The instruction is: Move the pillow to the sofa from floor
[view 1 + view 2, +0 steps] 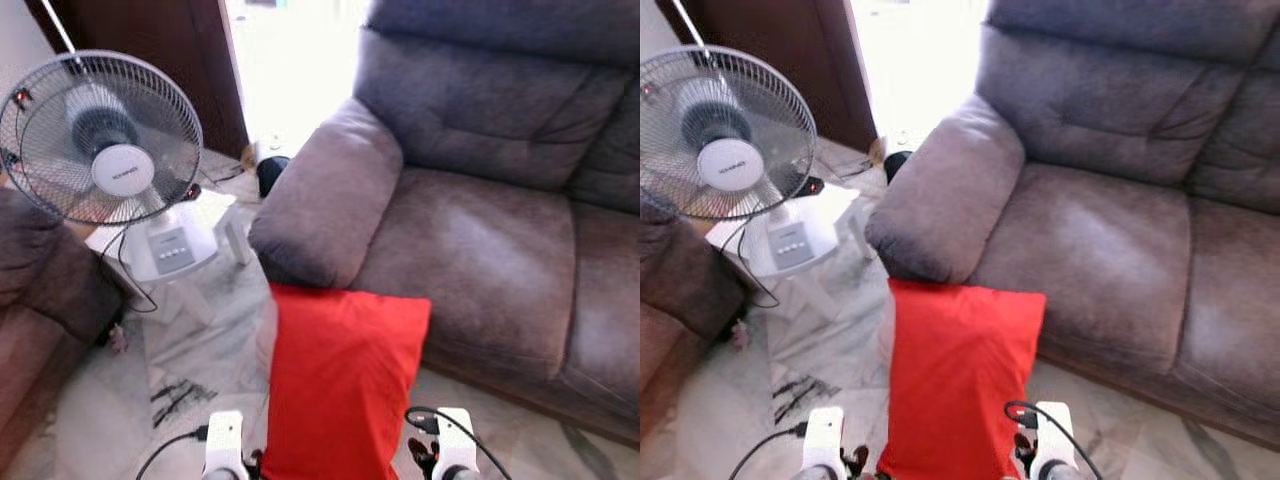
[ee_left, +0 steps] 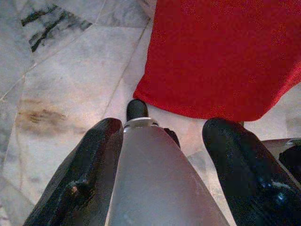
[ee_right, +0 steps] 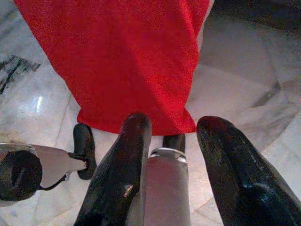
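Observation:
The red pillow (image 1: 340,380) stands on edge in front of the grey sofa (image 1: 480,230), its top edge near the seat front below the armrest (image 1: 325,195). Its lower edge (image 2: 202,106) is down by the marble floor, between my two wrists. My left wrist (image 1: 224,442) is at its left side and my right wrist (image 1: 455,438) at its right. The left gripper (image 2: 164,127) is open, with the pillow's edge just beyond its fingertips. Also open, the right gripper (image 3: 174,123) reaches the pillow's lower corner (image 3: 186,125). Neither has the pillow between its fingers.
A standing fan (image 1: 100,135) rests on a white stool (image 1: 205,265) to the left, its cable trailing over the floor (image 1: 190,370). Part of a brown seat (image 1: 40,290) is at the far left. A dark door (image 1: 170,50) and a black object (image 1: 270,172) lie behind the armrest.

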